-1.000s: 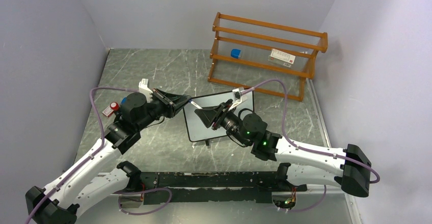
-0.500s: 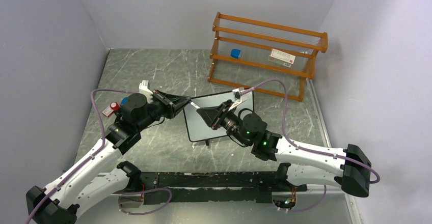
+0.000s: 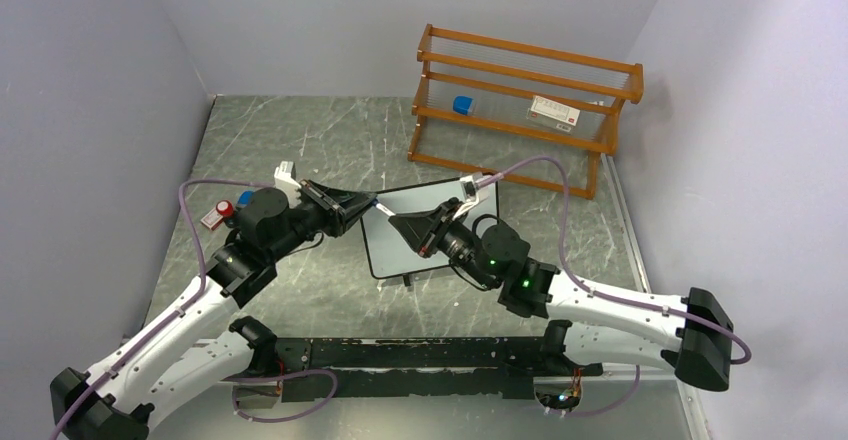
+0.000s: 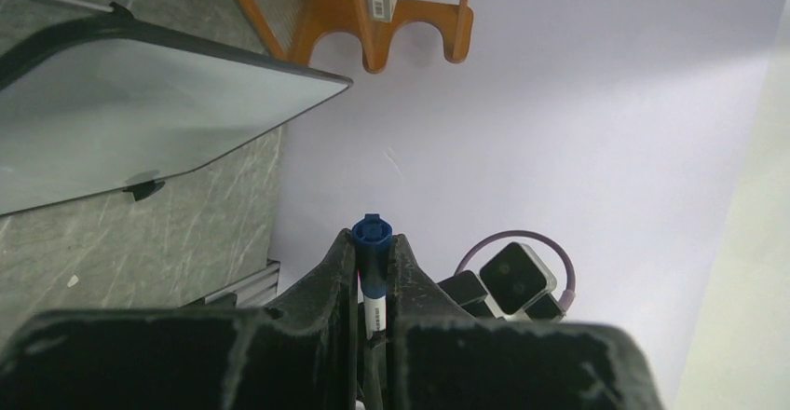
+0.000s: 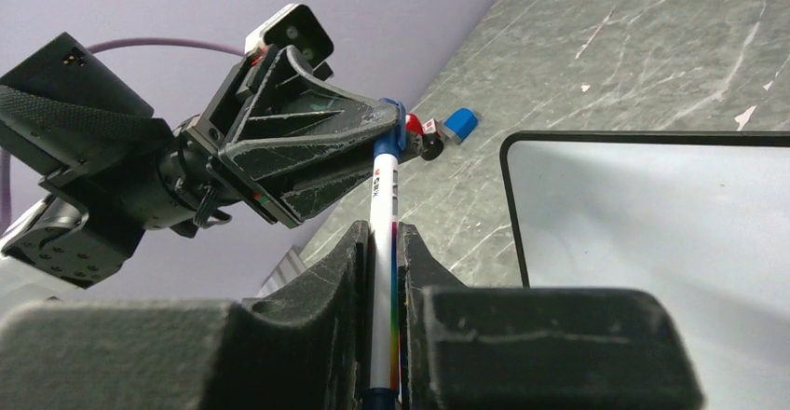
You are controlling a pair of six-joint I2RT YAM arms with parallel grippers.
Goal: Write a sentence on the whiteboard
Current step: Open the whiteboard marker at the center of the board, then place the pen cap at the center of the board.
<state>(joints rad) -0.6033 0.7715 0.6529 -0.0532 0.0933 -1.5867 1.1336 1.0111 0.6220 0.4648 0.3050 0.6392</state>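
Observation:
The whiteboard (image 3: 385, 250) lies on the table between the arms, and its white surface is blank where it shows; no sentence shows on it. A white marker (image 5: 384, 186) with a blue cap (image 4: 374, 233) is held between both grippers above the board's left edge. My left gripper (image 3: 372, 203) is shut on the cap end (image 4: 374, 242). My right gripper (image 3: 392, 222) is shut on the barrel (image 5: 383, 233), facing the left gripper (image 5: 382, 116). The board also shows in the left wrist view (image 4: 140, 112) and the right wrist view (image 5: 652, 224).
An orange wooden rack (image 3: 520, 100) stands at the back right, holding a blue block (image 3: 462, 105) and a white box with a red label (image 3: 554, 110). A small red-capped item (image 3: 222, 210) and a blue piece (image 3: 245, 198) lie by the left arm.
The left gripper stays shut on the marker, and the right gripper has just closed on it. The right arm's elbow has swung slightly to the right and the left wrist has barely moved; the board has not moved.

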